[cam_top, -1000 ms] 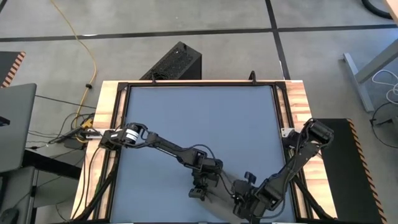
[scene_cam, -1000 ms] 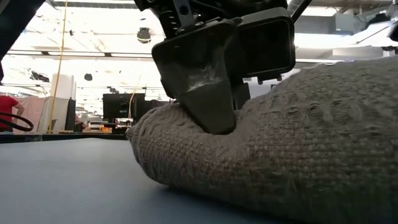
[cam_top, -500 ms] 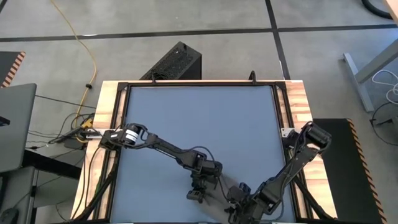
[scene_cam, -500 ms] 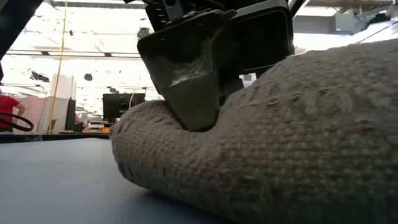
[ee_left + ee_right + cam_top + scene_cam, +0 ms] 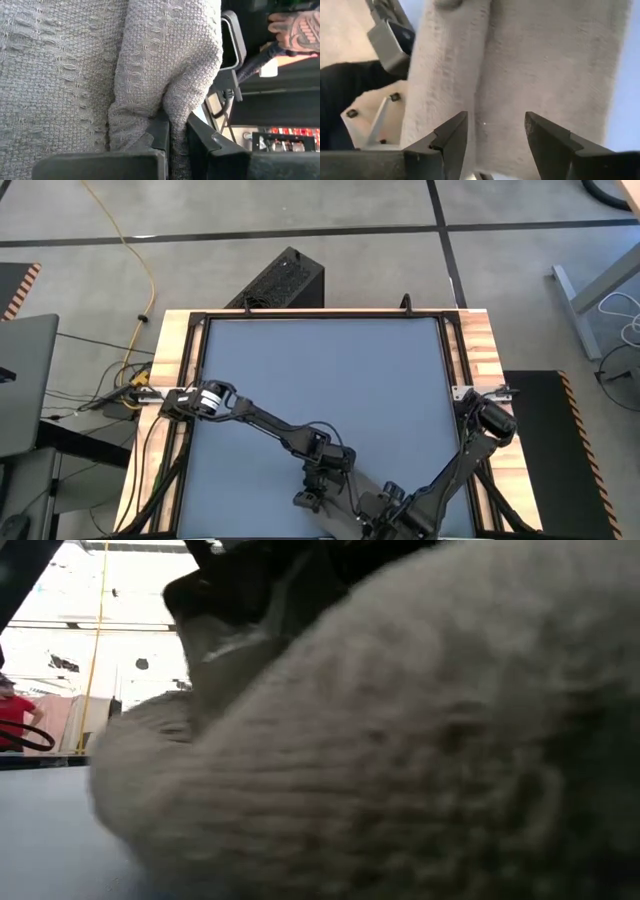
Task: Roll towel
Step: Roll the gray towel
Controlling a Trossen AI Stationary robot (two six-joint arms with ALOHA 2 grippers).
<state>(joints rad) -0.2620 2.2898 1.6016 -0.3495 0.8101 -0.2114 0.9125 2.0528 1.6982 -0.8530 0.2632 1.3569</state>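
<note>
The left gripper (image 5: 175, 132) pinches a fold of the towel (image 5: 100, 65) near the table's (image 5: 320, 370) near edge; the right gripper (image 5: 492, 132) is spread over it. A slipping pinch could let the roll unwind.

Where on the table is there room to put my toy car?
The blue table is bare from its far edge down to the arms. The near edge is crowded: the left gripper and right gripper work on the towel there.

high view overhead; low view table-level; wrist views close; all share towel (image 5: 75, 75).
</note>
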